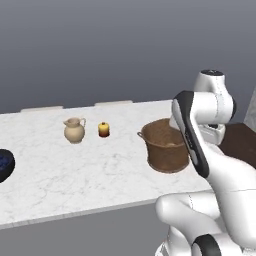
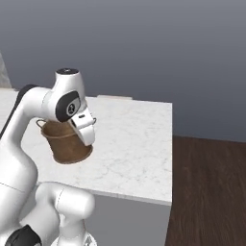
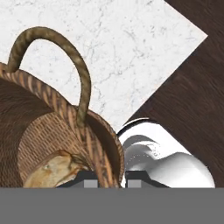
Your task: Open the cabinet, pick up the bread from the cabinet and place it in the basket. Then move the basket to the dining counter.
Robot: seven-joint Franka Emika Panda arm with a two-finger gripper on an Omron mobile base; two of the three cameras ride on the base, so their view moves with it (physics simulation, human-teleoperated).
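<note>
1. Tool (image 3: 108,177) clamped narrow on the rim of the basket (image 3: 52,131), one fingertip inside the woven wall and one outside, just below the side handle (image 3: 65,57) that arches up ahead of the grip.
2. Bread (image 3: 52,168) lying at the bottom of the basket, just inside the wall from the tool, so that part of the job looks done.
3. Gripped at one edge only: likely to tilt the basket away from the tool, letting the woven rim slip through the fingertips or the bread roll out.
4. Basket seemingly on or just above the white marble tabletop (image 1: 75,170); contact not clear from these views, so a hard set-down or a scrape along the surface stays possible.
5. Tabletop corner and dark wood floor (image 2: 211,192) close beside the tool; release too near that edge risks a topple to the floor.
6. Farther off along the tabletop, a yellow jar (image 1: 103,130) and a cream jug (image 1: 74,130), well apart from the basket.
7. Arm folded, elbow low and drawn back, forearm angled up, wrist (image 2: 72,108) bent over the near side of the basket.
</note>
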